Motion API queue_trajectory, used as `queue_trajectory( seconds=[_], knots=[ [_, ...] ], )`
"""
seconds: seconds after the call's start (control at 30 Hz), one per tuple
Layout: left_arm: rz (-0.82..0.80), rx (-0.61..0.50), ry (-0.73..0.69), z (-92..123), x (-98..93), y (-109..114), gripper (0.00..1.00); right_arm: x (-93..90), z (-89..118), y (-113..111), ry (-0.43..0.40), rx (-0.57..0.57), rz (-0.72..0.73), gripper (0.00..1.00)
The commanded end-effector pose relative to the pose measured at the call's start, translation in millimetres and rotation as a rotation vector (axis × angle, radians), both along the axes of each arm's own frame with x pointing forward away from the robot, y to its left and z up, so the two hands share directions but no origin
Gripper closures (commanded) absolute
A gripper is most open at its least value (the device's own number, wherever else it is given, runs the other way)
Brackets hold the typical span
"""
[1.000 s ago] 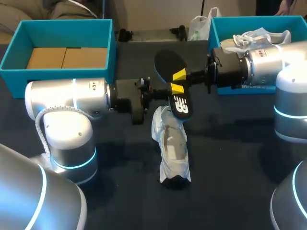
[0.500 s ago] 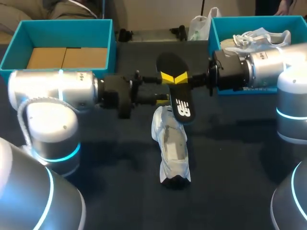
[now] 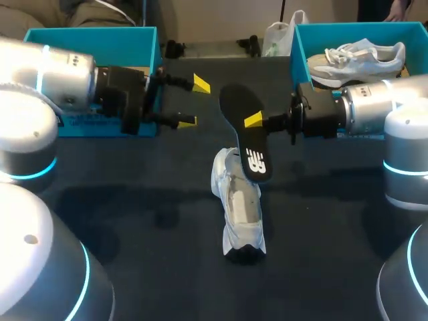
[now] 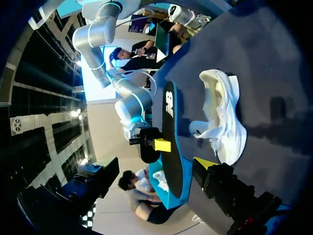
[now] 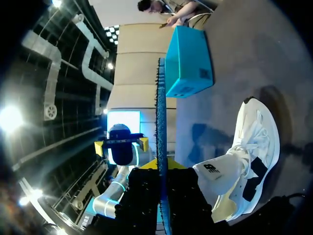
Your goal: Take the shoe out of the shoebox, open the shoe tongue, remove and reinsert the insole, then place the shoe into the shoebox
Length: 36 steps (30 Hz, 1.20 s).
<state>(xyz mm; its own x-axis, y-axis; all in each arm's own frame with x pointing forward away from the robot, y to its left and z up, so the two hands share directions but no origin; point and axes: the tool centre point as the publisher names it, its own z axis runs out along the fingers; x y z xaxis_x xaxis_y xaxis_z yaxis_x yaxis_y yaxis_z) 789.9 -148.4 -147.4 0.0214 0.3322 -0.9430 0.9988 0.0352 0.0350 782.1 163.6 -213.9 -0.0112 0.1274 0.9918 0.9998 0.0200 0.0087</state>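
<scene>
Insole [image 3: 245, 140] pinched by right end effector [image 3: 246, 123], hiding one fingertip; left end effector [image 3: 194, 102] spread.

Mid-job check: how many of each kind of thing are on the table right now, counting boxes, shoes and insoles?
Teal boxes: 2, the left box and the right box.
White shoes: 2, the table shoe and the boxed shoe, which lies in the right box.
Black insole: 1, gripped by the right tool.
Total: 5.
</scene>
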Motion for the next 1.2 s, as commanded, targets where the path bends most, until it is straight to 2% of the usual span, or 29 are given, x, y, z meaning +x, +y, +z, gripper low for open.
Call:
queue_trajectory(
  seconds=[0.03, 0.1, 0.2, 0.27, 0.3, 0.33, 0.37, 0.77, 0.9, 1.0, 1.2],
  knots=[
    [-0.003, 0.031, 0.003, 3, -0.4, 4, 0.00, -2.0, -5, 7, -0.006, 0.006, -0.014, 1.00],
    [-0.002, 0.038, -0.002, 7, 0.8, 2, 0.00, -3.2, -7, 8, -0.009, 0.007, -0.018, 1.00],
    [-0.001, 0.117, -0.010, 27, 10.3, -6, 0.00, -4.5, -11, 10, -0.008, 0.007, -0.021, 1.00],
    [-0.009, 0.227, -0.025, 39, 15.4, -12, 0.00, -5.4, -13, 11, -0.008, 0.011, -0.024, 1.00],
    [-0.027, 0.379, 0.010, 44, 21.3, -19, 0.00, -6.0, -14, 11, -0.009, 0.012, -0.026, 1.00],
    [-0.006, 0.484, 0.022, 46, 26.5, -23, 0.00, -6.7, -15, 12, -0.005, 0.015, -0.043, 1.00],
    [0.058, 0.529, -0.071, 49, 29.1, -25, 0.00, -7.2, -17, 11, -0.004, 0.019, -0.052, 1.00],
    [0.044, 0.552, -0.056, 51, 32.2, -28, 0.00, -8.0, -18, 11, -0.007, 0.024, -0.051, 1.00],
    [0.020, 0.647, 0.024, 61, 48.5, -32, 0.00, -8.0, -18, 11, -0.007, 0.024, -0.051, 1.00],
    [-0.005, 0.764, 0.086, 60, 59.0, -37, 0.00, -8.0, -18, 11, -0.007, 0.024, -0.051, 1.00],
    [-0.029, 0.982, 0.078, 57, 66.6, -44, 0.00, -8.0, -18, 11, -0.007, 0.024, -0.051, 1.00]
  ],
)
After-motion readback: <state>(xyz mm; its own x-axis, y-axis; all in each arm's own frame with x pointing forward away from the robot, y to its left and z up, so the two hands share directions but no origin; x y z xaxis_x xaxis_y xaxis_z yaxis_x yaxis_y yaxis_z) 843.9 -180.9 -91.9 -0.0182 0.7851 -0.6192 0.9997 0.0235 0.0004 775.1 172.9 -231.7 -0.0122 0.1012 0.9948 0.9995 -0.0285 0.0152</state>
